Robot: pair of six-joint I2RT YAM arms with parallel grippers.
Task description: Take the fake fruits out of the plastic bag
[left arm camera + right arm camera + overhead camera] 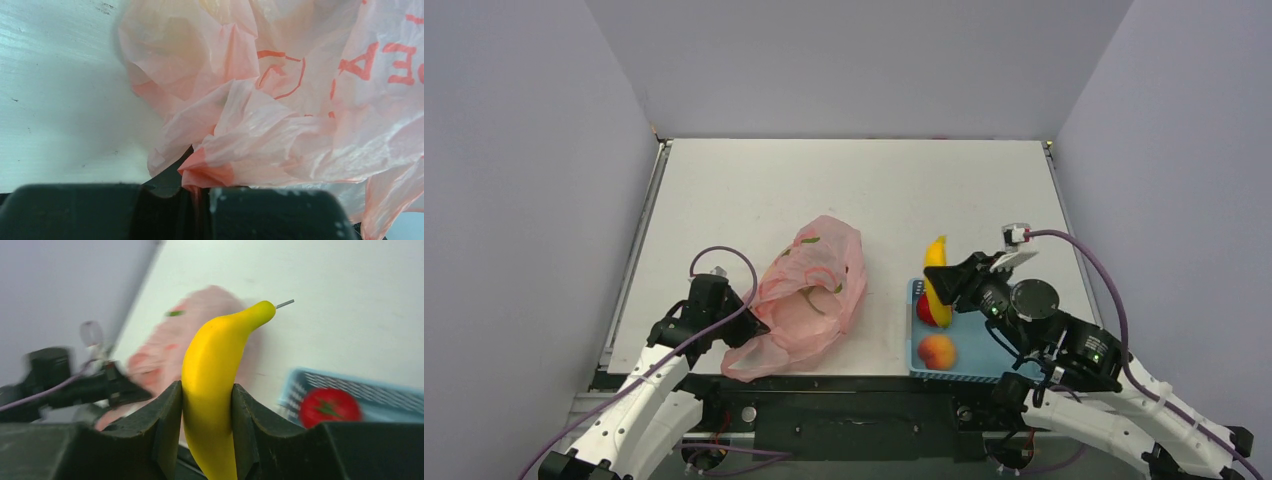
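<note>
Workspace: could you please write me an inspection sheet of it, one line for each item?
Surface: white table, a few small marks.
Job's things: pink bag crumpled left of centre; tomato and peach in blue basket; banana held at its left edge.
Clutter: nothing seen.
Grippers: left gripper shut on a bag fold; right gripper shut on banana.
Cables: purple cables looping off both arms.
Surroundings: plain grey walls on three sides.

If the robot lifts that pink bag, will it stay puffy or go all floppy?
Probably floppy: the pink bag is thin, creased and slumped on the table. It likely weighs little, since the left claw pinches just a folded edge of it. It may slip a bit, as the film looks glossy.
</note>
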